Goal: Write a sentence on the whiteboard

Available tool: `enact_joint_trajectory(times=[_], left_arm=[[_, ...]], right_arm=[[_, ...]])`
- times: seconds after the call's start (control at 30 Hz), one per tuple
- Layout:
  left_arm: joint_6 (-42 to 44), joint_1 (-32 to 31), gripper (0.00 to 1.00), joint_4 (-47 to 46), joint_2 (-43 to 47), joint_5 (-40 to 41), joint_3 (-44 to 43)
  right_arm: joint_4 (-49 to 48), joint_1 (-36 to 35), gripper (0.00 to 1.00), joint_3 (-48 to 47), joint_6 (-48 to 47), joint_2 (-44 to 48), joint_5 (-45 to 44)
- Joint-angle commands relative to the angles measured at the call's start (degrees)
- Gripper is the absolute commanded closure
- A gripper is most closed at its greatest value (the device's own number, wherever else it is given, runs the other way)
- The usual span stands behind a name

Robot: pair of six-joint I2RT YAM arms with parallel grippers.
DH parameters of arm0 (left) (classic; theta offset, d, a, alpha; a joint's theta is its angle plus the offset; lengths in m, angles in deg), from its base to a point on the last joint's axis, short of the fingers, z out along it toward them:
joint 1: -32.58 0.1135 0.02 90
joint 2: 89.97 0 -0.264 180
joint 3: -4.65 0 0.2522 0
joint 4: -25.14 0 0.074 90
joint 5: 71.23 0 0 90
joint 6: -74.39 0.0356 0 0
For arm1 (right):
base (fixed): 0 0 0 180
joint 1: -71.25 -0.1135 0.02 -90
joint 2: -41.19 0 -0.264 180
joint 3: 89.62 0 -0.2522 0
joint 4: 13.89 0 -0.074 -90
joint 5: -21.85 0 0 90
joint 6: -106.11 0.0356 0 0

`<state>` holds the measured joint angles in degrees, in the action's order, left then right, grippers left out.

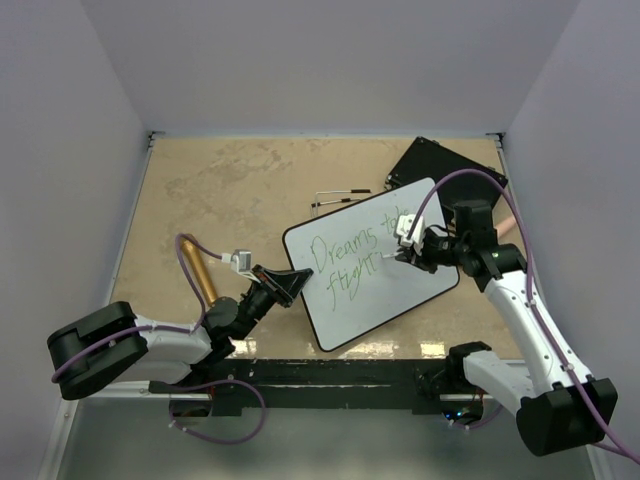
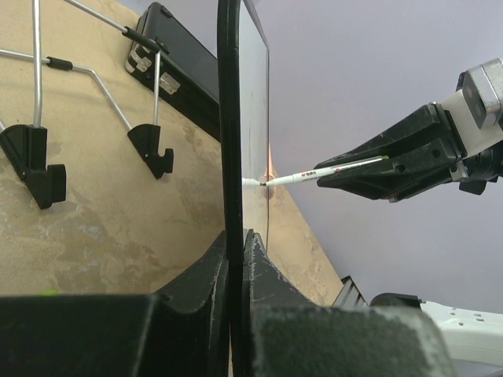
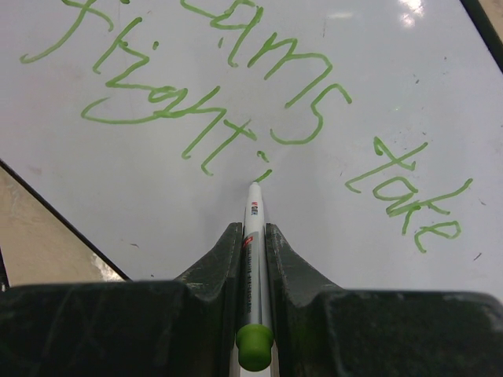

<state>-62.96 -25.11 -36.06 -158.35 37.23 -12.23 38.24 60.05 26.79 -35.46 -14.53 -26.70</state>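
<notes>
Whiteboard (image 1: pixel 395 300), mid-worktop (image 1: pixel 220 190): light, stiff, slick; likely to pivot under pen pressure. Your left gripper (image 1: pixel 285 283) clamps its frame at 9 o'clock. Your right gripper (image 1: pixel 405 255), at 3 o'clock, pinches the marker (image 3: pixel 253 236), tip on board.

The left gripper (image 1: pixel 284 283) clamps the whiteboard (image 1: pixel 390 297) at its left edge; the right gripper (image 1: pixel 405 256), over its middle, pinches a marker (image 3: pixel 254 206).
</notes>
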Motion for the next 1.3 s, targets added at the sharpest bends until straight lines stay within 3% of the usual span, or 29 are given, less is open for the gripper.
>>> enact_joint_trajectory(times=[0.0,0.3,0.97,1.27], left_arm=[[5.4,-0.1,1.0,-0.1,-0.5,-2.6,2.4],[5.3,-0.1,1.0,-0.5,-1.0,-2.8,2.4],[5.3,-0.1,1.0,-0.9,-1.1,-2.9,2.7],[5.5,-0.1,1.0,-0.9,-0.4,-2.6,3.0]], right_arm=[[4.5,0.0,1.0,-1.9,-3.4,-0.4,-1.1],[6.8,-0.1,1.0,-1.6,-5.7,-0.4,-1.2],[-7.7,0.0,1.0,-2.4,6.6,0.2,-2.7],[-4.9,0.0,1.0,-1.4,5.2,1.0,-6.3]])
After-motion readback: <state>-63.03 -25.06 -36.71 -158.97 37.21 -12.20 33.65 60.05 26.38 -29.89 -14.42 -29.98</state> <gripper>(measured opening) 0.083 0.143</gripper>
